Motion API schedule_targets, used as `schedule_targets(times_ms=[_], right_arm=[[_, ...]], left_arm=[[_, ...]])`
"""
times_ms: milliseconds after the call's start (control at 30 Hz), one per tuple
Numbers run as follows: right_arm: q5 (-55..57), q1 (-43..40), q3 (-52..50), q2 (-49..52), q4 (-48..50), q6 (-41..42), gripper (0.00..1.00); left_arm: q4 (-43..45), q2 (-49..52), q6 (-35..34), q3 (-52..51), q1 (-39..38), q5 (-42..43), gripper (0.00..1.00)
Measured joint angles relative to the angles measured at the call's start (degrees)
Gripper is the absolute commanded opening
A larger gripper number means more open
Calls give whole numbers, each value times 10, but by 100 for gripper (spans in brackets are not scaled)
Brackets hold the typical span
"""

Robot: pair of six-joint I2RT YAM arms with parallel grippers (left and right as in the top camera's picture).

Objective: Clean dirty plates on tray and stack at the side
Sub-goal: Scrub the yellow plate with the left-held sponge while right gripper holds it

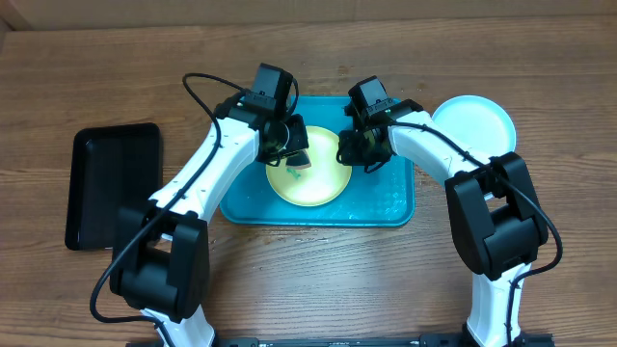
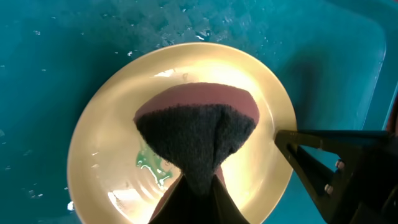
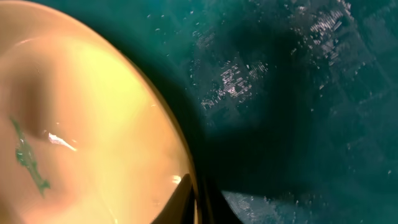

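Note:
The yellow-green plate (image 1: 307,176) lies on the turquoise tray (image 1: 395,207) and has a teal-green smear (image 2: 152,163) near its middle. My left gripper (image 1: 294,154) is shut on a sponge (image 2: 199,134) with a dark scouring face and holds it over the plate (image 2: 112,137). My right gripper (image 1: 349,149) is shut on the plate's right rim (image 3: 186,180), one finger inside and one outside. The smear also shows in the right wrist view (image 3: 28,158). A pale blue plate (image 1: 474,123) lies on the table to the right of the tray.
A black rectangular tray (image 1: 114,183) lies on the wooden table at the left. The turquoise tray floor (image 3: 298,93) is wet with droplets. The right gripper's finger (image 2: 336,162) shows in the left wrist view at the plate's edge.

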Motion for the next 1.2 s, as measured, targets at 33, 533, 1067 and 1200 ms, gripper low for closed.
schedule_targets(times_ms=[33,533,1067,1200], right_arm=[[0,0,0,0,0,1,4],[0,0,0,0,2,23,4],[0,0,0,0,5,23,4],[0,0,0,0,6,23,4]], left_arm=[[4,0,-2,-3,-2,0,7],[58,69,-35,-19,-37,0,37],[29,70,17,-11,-37,0,22],[24,70,17,-11,-38,0,18]])
